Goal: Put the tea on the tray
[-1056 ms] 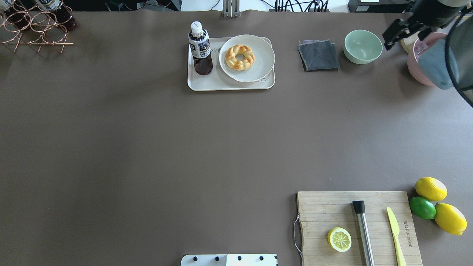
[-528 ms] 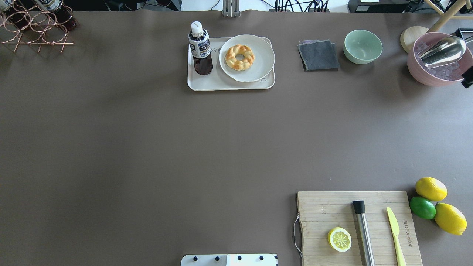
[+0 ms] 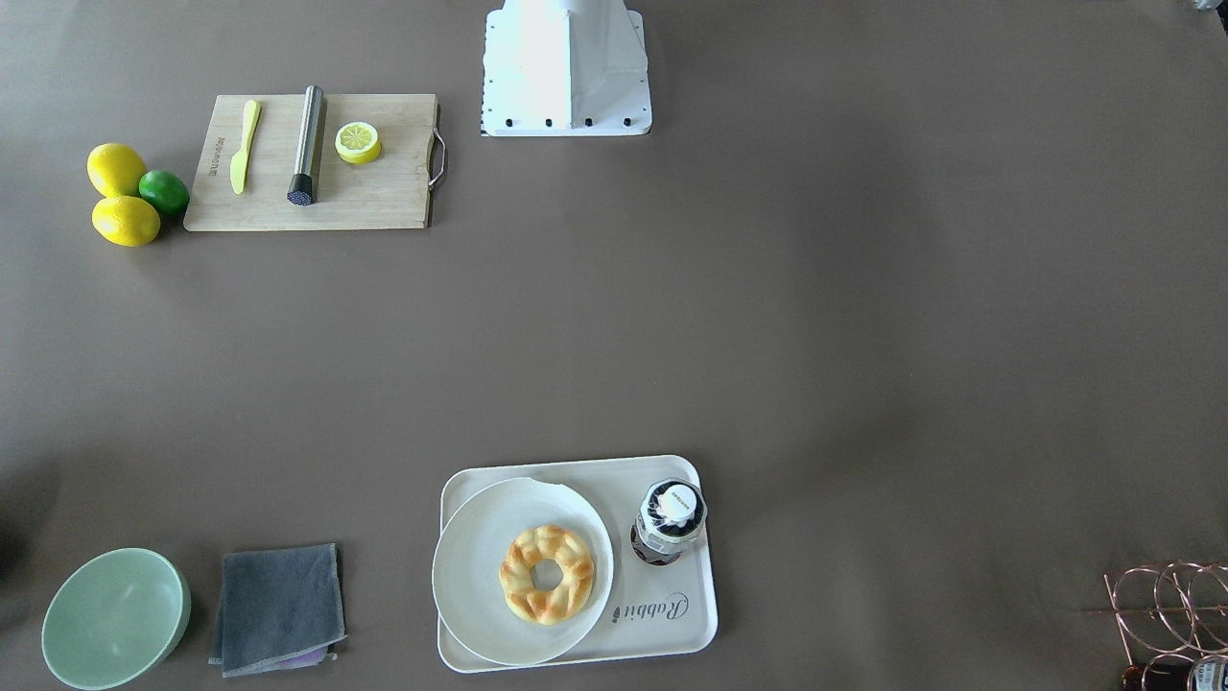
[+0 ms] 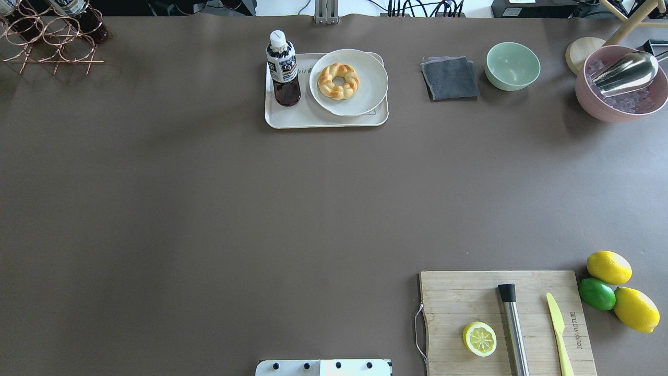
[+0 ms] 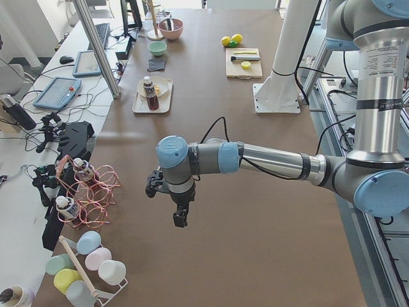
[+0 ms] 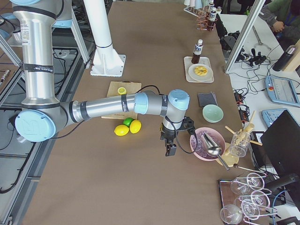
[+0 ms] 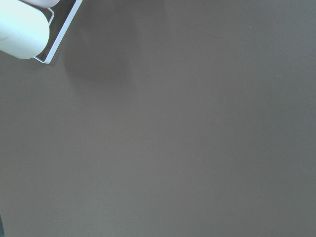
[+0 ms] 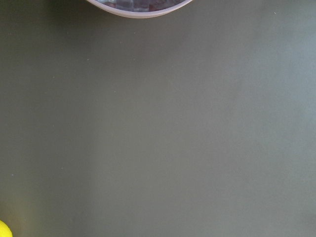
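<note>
Both arms reach out level over the tabletop [image 4: 209,209], left claw [image 5: 180,219] and right claw [image 6: 169,149] pointing down, grip state impossible to tell. The tea [image 4: 282,68] stands upright on the tray [image 4: 323,121].

I pulled the right arm [image 6: 108,107] out of the overhead view. 1.1 s ago its wrist and the right gripper [image 6: 169,149] sat over the far right corner. They hid most of the pink bowl [image 4: 587,102] and part of the wooden disc [image 4: 580,52]. 0.5 s ago only a black tip was left at the right edge, beside the bowl. By the latest frame that tip had gone too. The bowl, ice [image 4: 629,103] and scoop [image 4: 626,72] showed uncovered. In the right side view the gripper hung pointing down over bare table, just beside the bowl. Couldn't tell its jaw state.
</note>
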Available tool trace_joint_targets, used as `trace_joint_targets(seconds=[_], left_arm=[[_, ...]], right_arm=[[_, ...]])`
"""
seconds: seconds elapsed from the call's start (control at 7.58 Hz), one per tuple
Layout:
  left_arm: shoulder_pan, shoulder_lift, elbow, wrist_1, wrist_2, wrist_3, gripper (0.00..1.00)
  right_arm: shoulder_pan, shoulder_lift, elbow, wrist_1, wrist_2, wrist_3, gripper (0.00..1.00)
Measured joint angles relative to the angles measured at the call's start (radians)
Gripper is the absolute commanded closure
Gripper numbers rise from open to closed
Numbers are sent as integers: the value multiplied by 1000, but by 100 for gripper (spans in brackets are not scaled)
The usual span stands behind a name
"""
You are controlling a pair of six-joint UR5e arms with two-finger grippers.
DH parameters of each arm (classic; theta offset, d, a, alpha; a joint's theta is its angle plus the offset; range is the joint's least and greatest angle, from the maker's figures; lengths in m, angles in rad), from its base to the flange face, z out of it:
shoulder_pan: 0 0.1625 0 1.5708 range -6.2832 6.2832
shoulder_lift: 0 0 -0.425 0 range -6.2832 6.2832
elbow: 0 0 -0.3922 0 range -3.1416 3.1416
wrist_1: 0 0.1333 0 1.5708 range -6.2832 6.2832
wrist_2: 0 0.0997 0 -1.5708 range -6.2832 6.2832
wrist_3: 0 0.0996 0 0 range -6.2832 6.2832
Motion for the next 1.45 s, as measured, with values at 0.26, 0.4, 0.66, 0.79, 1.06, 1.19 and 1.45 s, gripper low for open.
trace_joint_targets(seconds=[0.26, 0.4, 0.66, 0.79, 1.06, 1.19, 1.45], left_arm=[[1, 8, 3, 1, 0, -1, 1], [1, 12, 4, 2, 0, -2, 1], [1, 18, 2, 2, 0, -2, 1], [0, 20, 0, 2, 0, -2, 1], [0, 21, 0, 2, 0, -2, 1], [0, 21, 1, 2, 0, -1, 1], [0, 22, 0, 2, 0, 0, 1]], right_arm=[[8, -12, -10, 8, 59, 1, 0], [13, -15, -11, 11, 64, 1, 0], [29, -5, -14, 12, 69, 3, 0], [37, 7, -16, 13, 73, 8, 0], [45, 11, -15, 13, 70, 5, 0], [46, 11, -15, 13, 58, 2, 0], [47, 9, -5, 14, 11, -3, 0]])
